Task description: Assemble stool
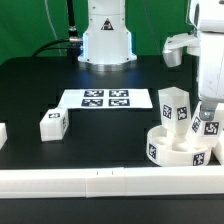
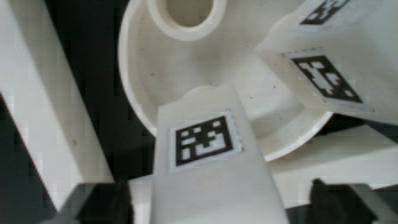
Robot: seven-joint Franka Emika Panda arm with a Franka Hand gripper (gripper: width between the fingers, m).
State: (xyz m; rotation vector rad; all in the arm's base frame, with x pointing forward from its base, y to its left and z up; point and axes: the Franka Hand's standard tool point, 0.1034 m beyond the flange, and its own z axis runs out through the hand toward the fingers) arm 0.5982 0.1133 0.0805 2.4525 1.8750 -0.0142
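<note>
Smooth white plastic with a slight sheen is seen on the seat (image 2: 151, 80) and legs (image 2: 210, 175); faint specks are noted on the seat. The tags (image 2: 205, 140) are printed matt black-and-white. The table (image 1: 40, 85) is finished matt black. The marker board (image 1: 105, 98) and near rail (image 1: 100, 181) are seen as matt white.

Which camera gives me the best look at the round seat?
The exterior view: the whole seat shows, with legs standing on it. The wrist view shows only part of the seat up close, with one socket hole and legs covering the rest.
</note>
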